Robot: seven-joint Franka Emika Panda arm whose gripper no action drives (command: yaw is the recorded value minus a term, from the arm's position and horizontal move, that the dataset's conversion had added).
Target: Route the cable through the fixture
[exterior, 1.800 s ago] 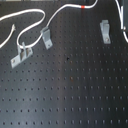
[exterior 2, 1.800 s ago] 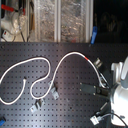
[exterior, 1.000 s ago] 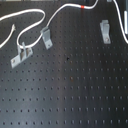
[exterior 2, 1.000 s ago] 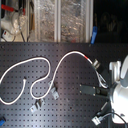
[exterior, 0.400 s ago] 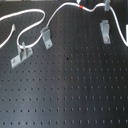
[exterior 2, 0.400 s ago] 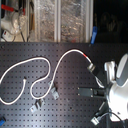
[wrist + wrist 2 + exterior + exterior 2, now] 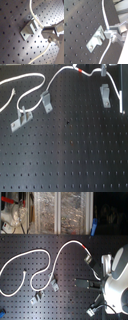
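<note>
The white cable (image 7: 45, 254) loops across the black pegboard in the second exterior view, with its red band (image 7: 84, 244) near the board's far edge. In the first exterior view the red band (image 7: 80, 71) is at the top. From there the cable (image 7: 114, 81) runs to my gripper (image 7: 122, 108) at the first exterior view's top right. Both wrist views show the gripper (image 7: 111, 35) shut on the cable (image 7: 106, 20) above a metal clip (image 7: 96, 40). The cable (image 7: 35, 17) is held clear of that clip (image 7: 29, 28). The white arm (image 7: 117, 277) hides the grasp in the second exterior view.
Two clips (image 7: 46, 101) (image 7: 22, 116) stand at the first exterior view's left, and one (image 7: 105, 94) close to the gripper. Shelving with clutter (image 7: 45, 212) rises behind the board in the second exterior view.
The arm has moved down toward the board in the second exterior view, carrying the cable's end with it. The left loops have stayed put.
</note>
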